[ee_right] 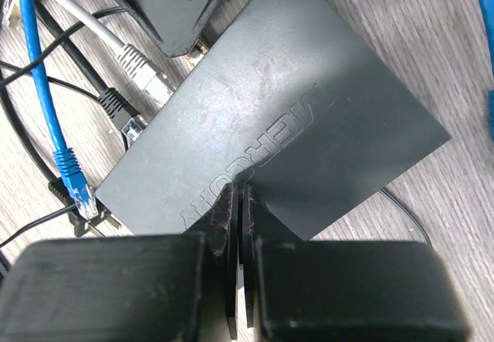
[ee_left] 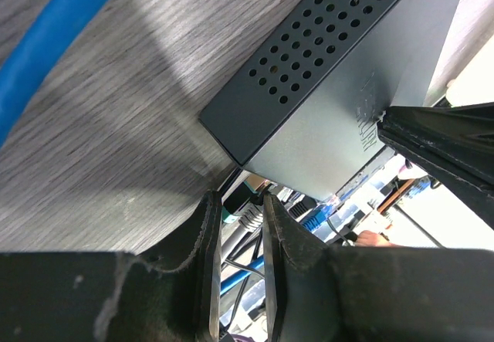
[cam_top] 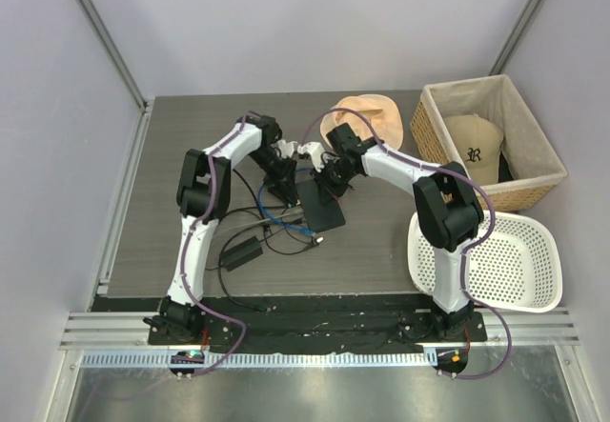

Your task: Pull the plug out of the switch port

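The black switch [cam_top: 322,205] lies flat mid-table and fills the right wrist view [ee_right: 293,118]. The bright-blue cable's plug [ee_right: 78,194] lies by the switch's near corner with its clear tip showing, outside the ports; it also shows in the left wrist view [ee_left: 315,220]. A grey plug [ee_right: 145,69] and a black plug [ee_right: 122,118] sit at the port edge. My left gripper [ee_left: 239,197] is at that edge, jaws a narrow gap apart, with the grey plug's boot [ee_left: 248,215] held in the gap. My right gripper [ee_right: 238,194] is shut, tips pressed on the switch top.
Blue cable [cam_top: 278,217] and black leads loop left of the switch. A black adapter brick [cam_top: 242,251] lies nearer the left arm's base. A tan hat [cam_top: 367,117], a wicker basket [cam_top: 434,127] holding a cap and a white plastic basket [cam_top: 519,293] stand to the right.
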`<state>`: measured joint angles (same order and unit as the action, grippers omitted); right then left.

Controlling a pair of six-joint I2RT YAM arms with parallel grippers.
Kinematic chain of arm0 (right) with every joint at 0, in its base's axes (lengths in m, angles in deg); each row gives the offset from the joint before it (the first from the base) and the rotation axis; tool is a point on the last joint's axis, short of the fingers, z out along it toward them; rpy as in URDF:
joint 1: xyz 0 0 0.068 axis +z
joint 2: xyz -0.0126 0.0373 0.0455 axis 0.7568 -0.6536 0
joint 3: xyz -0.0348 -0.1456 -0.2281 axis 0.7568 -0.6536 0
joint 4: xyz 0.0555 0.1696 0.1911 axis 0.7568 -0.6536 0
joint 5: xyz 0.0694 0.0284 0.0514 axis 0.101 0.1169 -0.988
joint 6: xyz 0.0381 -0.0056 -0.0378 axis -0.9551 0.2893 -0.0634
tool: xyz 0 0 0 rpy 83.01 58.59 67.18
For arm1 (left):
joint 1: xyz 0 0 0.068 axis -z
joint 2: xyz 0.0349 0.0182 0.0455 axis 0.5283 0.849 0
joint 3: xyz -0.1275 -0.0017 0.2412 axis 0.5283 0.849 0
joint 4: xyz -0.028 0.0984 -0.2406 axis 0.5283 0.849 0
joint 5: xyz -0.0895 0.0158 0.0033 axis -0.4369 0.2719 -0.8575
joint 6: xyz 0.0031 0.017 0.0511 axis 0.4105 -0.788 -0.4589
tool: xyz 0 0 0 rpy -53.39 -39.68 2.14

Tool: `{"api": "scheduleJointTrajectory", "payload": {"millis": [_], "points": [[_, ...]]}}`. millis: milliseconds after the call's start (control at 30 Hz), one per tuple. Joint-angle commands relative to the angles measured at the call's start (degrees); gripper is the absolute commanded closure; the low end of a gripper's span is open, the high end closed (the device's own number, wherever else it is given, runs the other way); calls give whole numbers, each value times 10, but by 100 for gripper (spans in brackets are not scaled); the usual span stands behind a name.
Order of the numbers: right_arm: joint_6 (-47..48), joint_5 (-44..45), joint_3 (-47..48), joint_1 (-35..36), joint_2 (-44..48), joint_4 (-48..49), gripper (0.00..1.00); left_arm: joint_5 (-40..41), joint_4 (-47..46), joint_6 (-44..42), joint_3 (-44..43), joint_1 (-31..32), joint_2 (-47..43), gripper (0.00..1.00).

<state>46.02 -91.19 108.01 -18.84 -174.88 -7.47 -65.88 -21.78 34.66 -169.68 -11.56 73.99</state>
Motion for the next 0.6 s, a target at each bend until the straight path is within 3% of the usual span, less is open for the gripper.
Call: {"api": "scheduleJointTrajectory", "payload": {"millis": [0, 233, 500, 567], "points": [[46, 107, -35, 1, -55, -69, 99, 118, -34, -20, -4, 22, 51, 100], [54, 139, -42, 3, -73, -71, 99, 176, -7, -49, -15, 11, 42, 100], [41, 133, -58, 3, -69, -41, 99, 134, 22, -51, -139, 9, 96, 100], [37, 128, -60, 4, -66, -39, 99, 122, 22, -52, -132, 9, 91, 100]]}}
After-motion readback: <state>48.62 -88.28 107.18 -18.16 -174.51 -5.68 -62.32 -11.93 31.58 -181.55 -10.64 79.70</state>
